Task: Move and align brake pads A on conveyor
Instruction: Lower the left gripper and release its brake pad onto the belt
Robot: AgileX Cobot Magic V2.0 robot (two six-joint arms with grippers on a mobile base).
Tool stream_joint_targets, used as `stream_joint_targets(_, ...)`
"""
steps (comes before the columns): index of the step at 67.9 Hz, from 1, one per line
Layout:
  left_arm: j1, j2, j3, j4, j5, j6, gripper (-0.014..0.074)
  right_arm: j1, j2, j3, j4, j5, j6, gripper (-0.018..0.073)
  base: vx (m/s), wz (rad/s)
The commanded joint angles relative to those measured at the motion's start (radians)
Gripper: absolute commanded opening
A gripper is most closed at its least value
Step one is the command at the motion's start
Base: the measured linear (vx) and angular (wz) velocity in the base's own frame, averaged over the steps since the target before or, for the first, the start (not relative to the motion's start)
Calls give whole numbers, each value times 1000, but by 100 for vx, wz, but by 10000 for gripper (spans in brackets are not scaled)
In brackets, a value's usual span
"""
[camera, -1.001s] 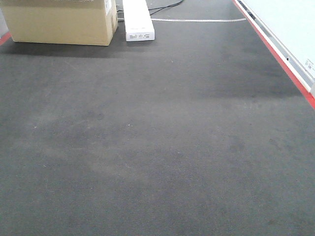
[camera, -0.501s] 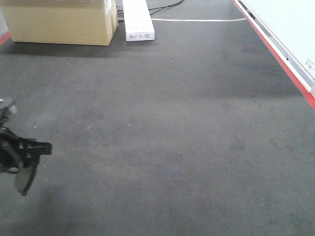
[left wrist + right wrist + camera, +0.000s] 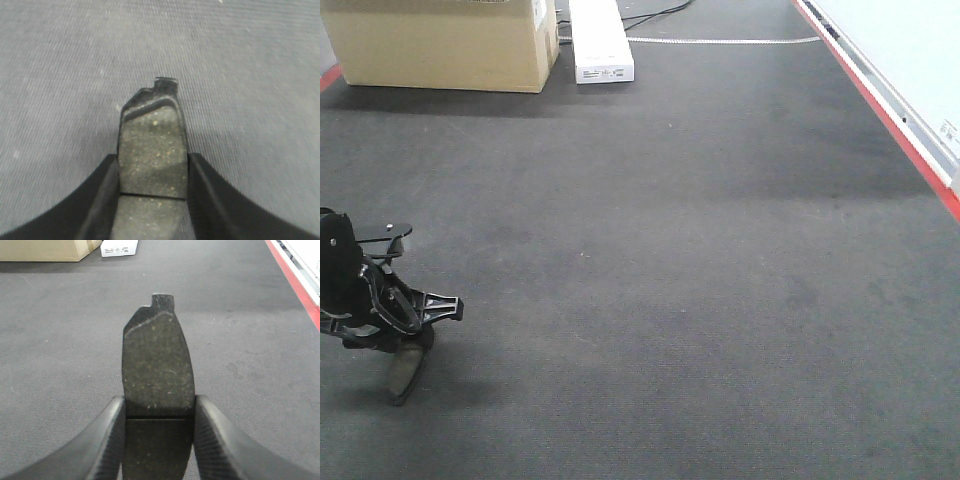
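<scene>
**Left wrist-mounted view: pad low, ready to set down**

Black jaws of the left gripper [image 3: 153, 172] clamp a dark grey, speckled oblong brake pad [image 3: 152, 142] by its edges. Its tab end is just above the matte charcoal felt conveyor [image 3: 680, 260], near its left side. The right gripper [image 3: 159, 412] clamps a second pad [image 3: 157, 355] likewise. Best to lower straight, lay it flat with its long axis parallel to the red edge strip [image 3: 880, 110], then open.

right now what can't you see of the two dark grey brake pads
Front view: right gripper outside the frame; arm behind the left gripper cut by the left edge.
Left wrist view: lower end of the left dark grey brake pad cut by the bottom edge.
Right wrist view: same for the right dark grey brake pad.
</scene>
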Motion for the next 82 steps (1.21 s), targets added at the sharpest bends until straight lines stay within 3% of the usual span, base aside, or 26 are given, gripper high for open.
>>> stream_joint_targets(1,-4,-43,-34,4,-30,7,436,-2,9,-30,-6,-93,-8,-4,0,0)
stream_joint_targets(11,-4,-83,-34,28,-24,7,504,-2,9,-30,-6,-93,-8,-4,0,0)
stream_joint_targets(42,-4,-563,19,27,-27,58,503,-2,9,-30,-6,-93,-8,-4,0,0)
stream_joint_targets(65,-4,-1108,429,98,-250,58,503,-2,9,-30,-6,-93,-8,-4,0,0)
stream_joint_targets(82,-4,-1441,623,62,-228,47,503,-2,9,-30,-6,-93,-8,-4,0,0)
